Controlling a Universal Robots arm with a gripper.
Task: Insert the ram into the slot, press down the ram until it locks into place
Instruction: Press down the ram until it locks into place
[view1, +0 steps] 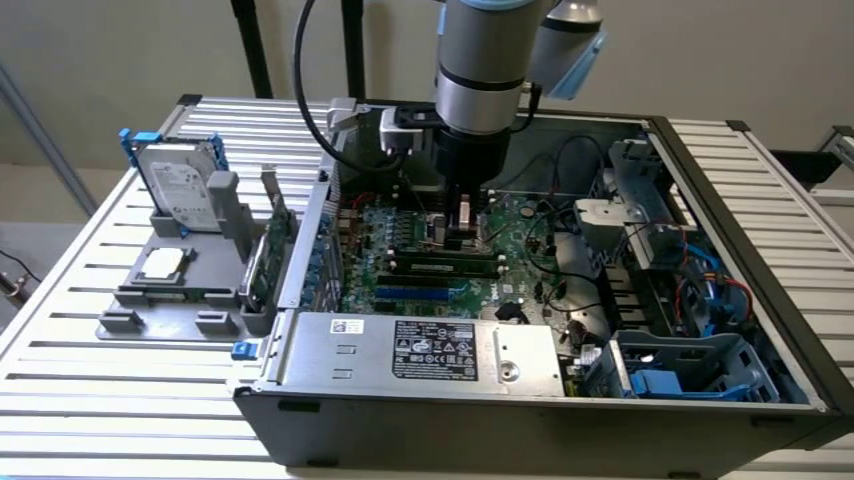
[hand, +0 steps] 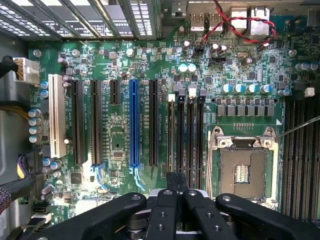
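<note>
One black robot gripper (view1: 463, 228) hangs inside an open grey metal computer case (view1: 534, 420), low over the green motherboard (view1: 400, 235). Its fingers are closed together. In the exterior view the ram (view1: 443, 262), a thin, long green stick with dark chips, stands on edge along the row of black memory sockets. It is just on the camera's side of the gripper, and whether the two touch is not clear.

In the wrist view the gripper (hand: 176, 182) sits over one end of four narrow black memory sockets (hand: 192, 135). A long blue expansion slot (hand: 133, 122) lies near them on one side and a square silver-framed processor socket (hand: 242, 170) just beside them on the other.

Towards the exterior view's left, outside the case, a silver hard drive in a blue frame (view1: 180, 190) leans upright on a grey plastic stand (view1: 167, 290). The stand rests on the white slatted table (view1: 120, 400).
</note>
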